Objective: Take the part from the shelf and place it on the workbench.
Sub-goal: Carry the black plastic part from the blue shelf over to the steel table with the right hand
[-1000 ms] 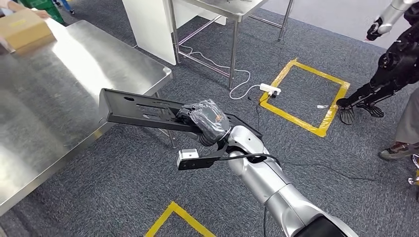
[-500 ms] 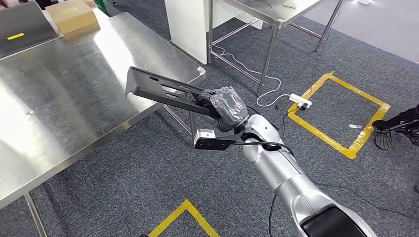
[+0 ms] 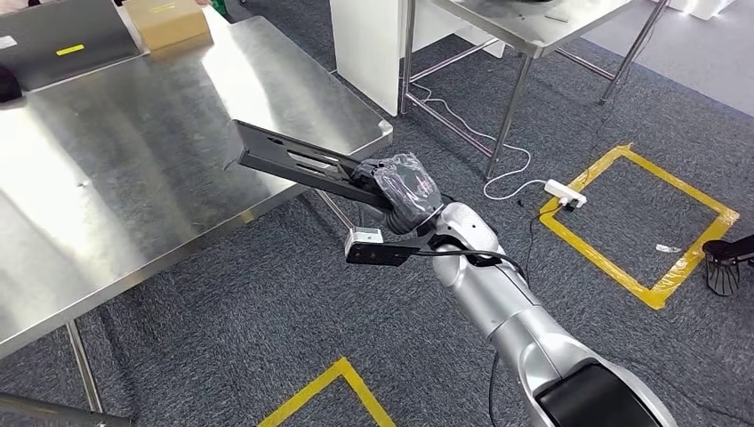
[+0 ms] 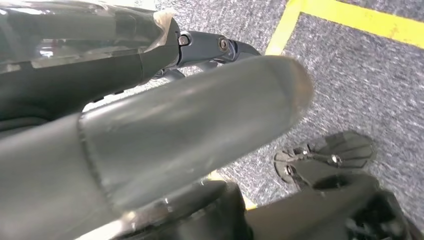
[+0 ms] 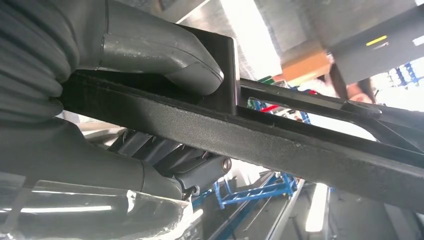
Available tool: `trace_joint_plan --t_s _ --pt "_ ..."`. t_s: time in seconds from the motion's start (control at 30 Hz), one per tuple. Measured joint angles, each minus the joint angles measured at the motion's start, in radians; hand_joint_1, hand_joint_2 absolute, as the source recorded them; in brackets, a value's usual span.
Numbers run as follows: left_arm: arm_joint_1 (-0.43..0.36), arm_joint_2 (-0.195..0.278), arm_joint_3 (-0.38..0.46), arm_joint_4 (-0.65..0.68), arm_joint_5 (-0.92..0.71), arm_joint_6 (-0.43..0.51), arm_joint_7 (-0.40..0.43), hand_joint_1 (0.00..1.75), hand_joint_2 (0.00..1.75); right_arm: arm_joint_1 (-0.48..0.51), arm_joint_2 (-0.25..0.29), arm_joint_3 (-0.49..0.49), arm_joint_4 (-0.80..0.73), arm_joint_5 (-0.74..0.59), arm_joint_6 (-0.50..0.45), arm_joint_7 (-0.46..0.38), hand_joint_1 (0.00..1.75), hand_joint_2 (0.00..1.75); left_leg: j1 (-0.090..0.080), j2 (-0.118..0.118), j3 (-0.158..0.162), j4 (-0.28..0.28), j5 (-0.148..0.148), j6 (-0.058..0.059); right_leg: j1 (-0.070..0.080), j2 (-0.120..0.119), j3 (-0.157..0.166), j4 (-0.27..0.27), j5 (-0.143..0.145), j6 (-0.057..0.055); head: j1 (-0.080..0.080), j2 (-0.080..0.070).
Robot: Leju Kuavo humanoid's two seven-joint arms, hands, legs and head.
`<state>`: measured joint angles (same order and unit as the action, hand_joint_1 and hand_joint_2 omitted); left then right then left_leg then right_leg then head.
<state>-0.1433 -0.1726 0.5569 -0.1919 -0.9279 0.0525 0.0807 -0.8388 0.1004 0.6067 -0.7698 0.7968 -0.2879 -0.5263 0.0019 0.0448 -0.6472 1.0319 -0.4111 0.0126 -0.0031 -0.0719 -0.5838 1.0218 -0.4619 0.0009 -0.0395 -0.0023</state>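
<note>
Fingers (image 5: 165, 155) and thumb of the right hand (image 3: 402, 194) clamp one end of the black part (image 3: 293, 162), whose far end hangs over the steel workbench (image 3: 133, 151). A cardboard box (image 3: 167, 20) sits far left; grey carpet carries yellow tape (image 3: 640, 222) right. The left hand (image 4: 165, 135) hangs blurred over carpet; its fingers are open.

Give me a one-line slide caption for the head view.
Right hand holds the long black part out over the corner of the steel workbench, not yet set down.
</note>
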Motion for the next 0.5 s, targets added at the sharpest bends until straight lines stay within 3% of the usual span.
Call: trace_joint_plan --t_s 0.07,0.13,0.2,0.27,0.3,0.33,0.37,0.43,0.5 --pt "0.001 0.0 0.001 0.0 -0.002 0.0 0.0 0.0 0.0 -0.003 0.003 -0.004 0.002 0.002 0.0 0.003 1.75 1.75 -0.005 -0.014 0.001 -0.005 -0.001 0.01 0.004 -0.014 0.005 -0.002 -0.004 0.008 0.001 0.0" --pt "0.002 0.0 0.001 0.0 -0.003 0.0 0.0 0.0 0.0 -0.004 0.005 -0.006 0.003 0.003 0.0 0.004 1.75 1.75 -0.001 -0.032 0.008 -0.014 0.004 0.022 0.004 -0.006 0.0 0.012 -0.017 0.016 0.001 0.0" --pt "0.001 0.0 0.001 0.0 -0.003 0.0 -0.001 0.0 0.0 -0.005 0.005 -0.008 0.004 0.004 0.0 0.004 1.75 1.75 0.004 -0.048 0.014 -0.023 0.009 0.034 0.001 0.031 -0.039 0.095 -0.055 0.014 0.005 0.0" --pt "0.0 0.0 0.001 0.0 -0.004 0.0 -0.001 0.0 0.0 -0.001 0.002 -0.009 0.006 0.007 0.0 0.004 1.75 1.75 0.005 -0.069 0.014 -0.023 0.01 0.039 -0.003 0.057 -0.105 0.226 -0.102 0.01 0.008 0.0" --pt "0.0 0.0 0.002 0.0 -0.004 0.0 -0.001 0.0 0.0 0.003 0.0 -0.009 0.008 0.009 0.0 0.004 1.75 1.75 0.005 -0.081 0.014 -0.023 0.01 0.039 -0.004 0.061 -0.13 0.268 -0.111 0.013 0.009 0.0" --pt "0.001 0.0 0.002 0.0 -0.004 0.0 -0.001 0.0 0.0 0.007 -0.001 -0.009 0.009 0.01 0.001 0.004 1.75 1.75 0.005 -0.094 0.014 -0.022 0.01 0.039 -0.005 0.064 -0.139 0.276 -0.105 0.019 0.009 0.0" --pt "0.002 0.0 0.003 0.0 -0.004 -0.001 -0.001 0.0 0.0 0.008 -0.002 -0.009 0.01 0.011 0.001 0.004 1.75 1.75 0.005 -0.106 0.014 -0.022 0.01 0.039 -0.006 0.067 -0.128 0.245 -0.085 0.027 0.009 0.0" --pt "0.003 -0.001 0.006 0.0 -0.003 -0.002 -0.003 0.0 0.0 0.008 0.0 -0.009 0.011 0.013 0.002 0.004 1.75 1.75 0.004 -0.127 0.013 -0.018 0.009 0.035 -0.011 0.093 -0.071 0.108 -0.024 0.041 0.009 0.0" --pt "0.004 -0.001 0.01 0.0 -0.002 0.0 -0.007 0.0 0.0 0.007 0.002 -0.009 0.011 0.016 0.003 0.003 1.75 1.75 0.001 -0.143 0.009 -0.014 0.007 0.027 -0.015 0.115 -0.027 0.013 0.012 0.041 0.009 0.0"
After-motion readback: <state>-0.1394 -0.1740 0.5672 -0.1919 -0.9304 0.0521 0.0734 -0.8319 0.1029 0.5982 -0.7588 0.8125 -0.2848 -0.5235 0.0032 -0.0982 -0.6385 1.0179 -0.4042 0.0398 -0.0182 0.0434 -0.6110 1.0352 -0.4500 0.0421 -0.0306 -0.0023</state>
